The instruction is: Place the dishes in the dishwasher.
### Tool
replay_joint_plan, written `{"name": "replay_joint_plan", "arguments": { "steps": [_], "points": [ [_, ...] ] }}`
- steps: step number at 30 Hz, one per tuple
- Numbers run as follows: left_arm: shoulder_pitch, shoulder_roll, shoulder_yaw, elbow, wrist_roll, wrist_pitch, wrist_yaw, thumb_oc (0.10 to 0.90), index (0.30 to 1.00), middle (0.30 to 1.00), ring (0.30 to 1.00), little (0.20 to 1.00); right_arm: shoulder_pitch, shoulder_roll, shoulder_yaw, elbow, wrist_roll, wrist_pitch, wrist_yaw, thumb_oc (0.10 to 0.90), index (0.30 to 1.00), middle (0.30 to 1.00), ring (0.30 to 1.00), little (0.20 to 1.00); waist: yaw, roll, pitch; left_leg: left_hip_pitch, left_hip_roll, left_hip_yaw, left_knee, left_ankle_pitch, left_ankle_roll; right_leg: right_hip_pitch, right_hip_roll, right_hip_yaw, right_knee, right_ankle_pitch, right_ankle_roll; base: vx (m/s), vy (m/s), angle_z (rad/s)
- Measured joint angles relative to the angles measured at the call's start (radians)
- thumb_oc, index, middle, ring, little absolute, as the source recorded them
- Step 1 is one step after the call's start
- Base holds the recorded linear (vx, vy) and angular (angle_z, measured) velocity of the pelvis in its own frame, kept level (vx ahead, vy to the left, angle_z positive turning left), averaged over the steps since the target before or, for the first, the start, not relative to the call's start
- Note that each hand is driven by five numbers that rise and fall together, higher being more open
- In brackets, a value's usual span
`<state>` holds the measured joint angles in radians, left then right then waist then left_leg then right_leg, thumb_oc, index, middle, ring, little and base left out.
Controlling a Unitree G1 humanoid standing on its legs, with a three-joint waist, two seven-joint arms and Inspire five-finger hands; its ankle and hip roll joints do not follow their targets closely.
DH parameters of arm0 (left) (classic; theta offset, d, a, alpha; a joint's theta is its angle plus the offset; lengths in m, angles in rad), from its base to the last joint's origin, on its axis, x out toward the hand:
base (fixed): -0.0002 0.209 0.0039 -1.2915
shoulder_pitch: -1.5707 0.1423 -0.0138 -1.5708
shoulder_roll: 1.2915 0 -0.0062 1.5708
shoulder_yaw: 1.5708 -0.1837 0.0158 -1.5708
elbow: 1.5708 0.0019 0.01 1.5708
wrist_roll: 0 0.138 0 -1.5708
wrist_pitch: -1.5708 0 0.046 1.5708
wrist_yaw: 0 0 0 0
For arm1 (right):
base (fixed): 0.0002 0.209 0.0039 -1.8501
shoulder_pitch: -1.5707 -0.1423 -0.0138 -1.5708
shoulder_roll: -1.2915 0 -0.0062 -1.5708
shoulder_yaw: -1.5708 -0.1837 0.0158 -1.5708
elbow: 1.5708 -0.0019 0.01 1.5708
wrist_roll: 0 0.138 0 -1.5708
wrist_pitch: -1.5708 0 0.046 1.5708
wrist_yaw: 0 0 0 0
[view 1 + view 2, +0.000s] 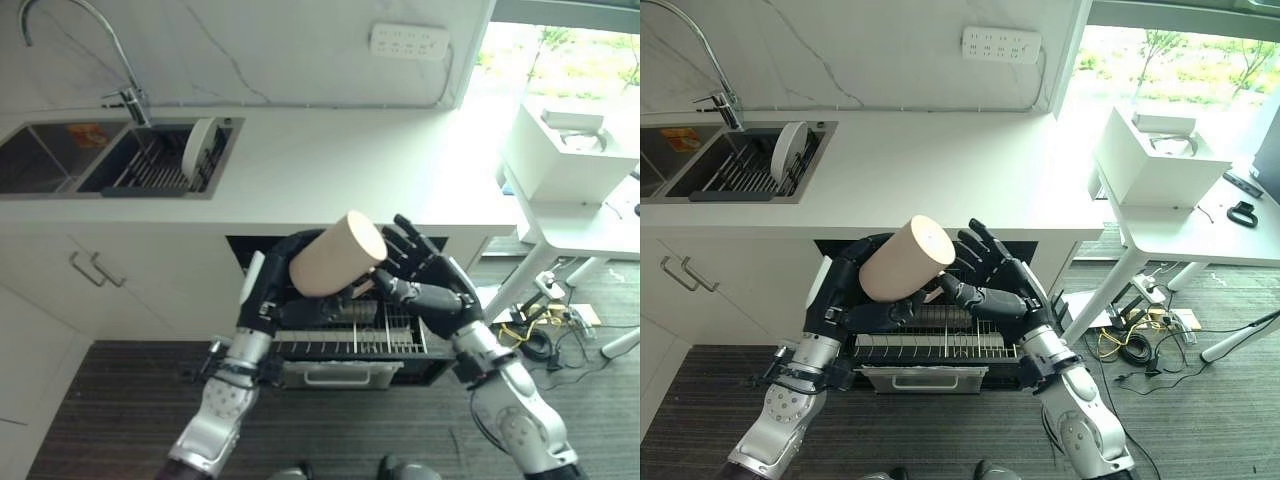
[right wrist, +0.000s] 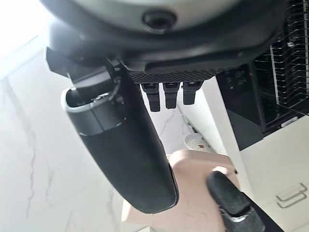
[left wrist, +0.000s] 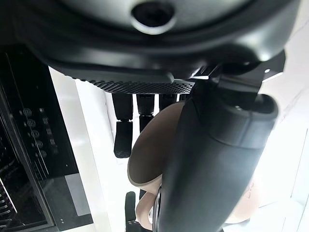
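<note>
Currently the left hand (image 1: 272, 290) is curling its fingers around a beige cup (image 1: 336, 254), holding it tilted on its side above the pulled-out dishwasher rack (image 1: 352, 338). Beside the cup, the right hand (image 1: 425, 272) is hovering with fingers spread (whether they touch it is unclear). A white plate (image 1: 198, 147) is standing in the sink (image 1: 60, 160) on the tabletop (image 1: 340, 165).
</note>
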<state>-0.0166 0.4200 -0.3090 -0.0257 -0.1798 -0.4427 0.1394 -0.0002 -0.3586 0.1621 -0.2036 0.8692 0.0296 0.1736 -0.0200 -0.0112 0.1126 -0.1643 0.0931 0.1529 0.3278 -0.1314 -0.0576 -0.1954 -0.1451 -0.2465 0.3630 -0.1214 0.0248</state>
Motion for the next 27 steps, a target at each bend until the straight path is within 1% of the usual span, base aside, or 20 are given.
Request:
{"name": "replay_joint_plan", "arguments": {
  "steps": [6,7,9,12,16,19,21,27],
  "points": [
    [0.000,0.000,-0.002,0.000,0.000,0.000,-0.017,0.400,0.300,0.300,0.300,0.300,0.000,-0.001,0.001,0.015,0.000,0.005,-0.001,0.800,0.900,0.900,0.900,0.900,-0.002,0.001,-0.001,0.010,0.001,0.004,0.000,0.000,0.000,0.009,0.002,0.006,-0.002,0.000,0.000,0.03,0.004,-0.02],
    [0.000,-0.002,-0.006,0.000,0.000,0.000,-0.014,0.400,0.300,0.300,0.300,0.300,-0.001,0.000,0.010,0.015,0.004,0.008,-0.003,0.800,0.900,0.900,0.900,0.900,-0.001,0.000,-0.003,0.010,0.001,0.003,0.000,-0.007,0.009,0.009,0.002,0.007,-0.003,-0.001,0.002,0.09,0.010,0.00],
    [0.000,-0.002,-0.012,0.006,0.000,0.001,0.001,0.400,0.300,0.300,0.300,0.300,0.000,-0.001,0.027,0.015,0.038,0.042,-0.003,0.800,0.900,0.900,0.900,0.900,0.001,0.000,-0.024,0.009,0.002,0.004,0.000,-0.003,0.003,0.008,0.003,0.007,-0.004,0.000,0.001,0.00,0.000,0.00],
    [-0.001,-0.003,-0.012,0.008,-0.001,0.001,0.003,0.400,0.300,0.300,0.300,0.300,0.000,0.000,0.042,0.015,0.052,0.043,-0.002,0.800,0.900,0.900,0.900,0.900,0.003,-0.002,-0.028,0.009,0.002,0.004,0.000,-0.003,0.003,0.009,0.004,0.007,-0.005,0.001,0.002,0.00,0.000,0.00],
    [-0.001,-0.003,-0.012,0.009,-0.001,0.005,0.003,0.400,0.300,0.300,0.300,0.300,0.000,0.000,0.045,0.015,0.078,0.062,0.002,0.800,0.900,0.900,0.900,0.900,0.008,-0.002,-0.028,0.009,0.002,0.004,0.000,-0.003,0.003,0.009,0.004,0.007,-0.006,0.001,0.002,0.00,0.000,0.00],
    [-0.001,-0.003,-0.011,0.020,-0.003,0.008,0.007,0.400,0.300,0.300,0.300,0.300,0.000,0.000,0.061,0.015,0.086,0.067,0.007,0.800,0.900,0.900,0.900,0.900,0.011,-0.002,-0.028,0.009,0.002,0.004,0.000,-0.003,0.003,0.009,0.004,0.007,-0.006,0.001,0.002,0.00,0.000,0.00],
    [-0.001,-0.004,-0.012,0.027,-0.003,0.010,0.006,0.400,0.300,0.300,0.300,0.300,0.000,-0.004,0.066,0.015,0.087,0.068,0.013,0.800,0.900,0.900,0.900,0.900,0.020,-0.002,-0.028,0.009,0.002,0.004,0.000,-0.003,0.002,0.008,0.004,0.007,-0.006,0.001,0.002,0.00,0.000,0.00],
    [-0.001,-0.004,-0.013,0.027,-0.004,0.031,0.000,0.400,0.300,0.300,0.300,0.300,0.000,-0.004,0.080,0.015,0.087,0.070,0.027,0.800,0.900,0.900,0.900,0.900,0.022,-0.002,-0.028,0.009,0.002,0.005,0.000,-0.003,0.002,0.008,0.004,0.008,-0.008,0.001,0.002,0.00,0.000,0.00]
  ]
}}
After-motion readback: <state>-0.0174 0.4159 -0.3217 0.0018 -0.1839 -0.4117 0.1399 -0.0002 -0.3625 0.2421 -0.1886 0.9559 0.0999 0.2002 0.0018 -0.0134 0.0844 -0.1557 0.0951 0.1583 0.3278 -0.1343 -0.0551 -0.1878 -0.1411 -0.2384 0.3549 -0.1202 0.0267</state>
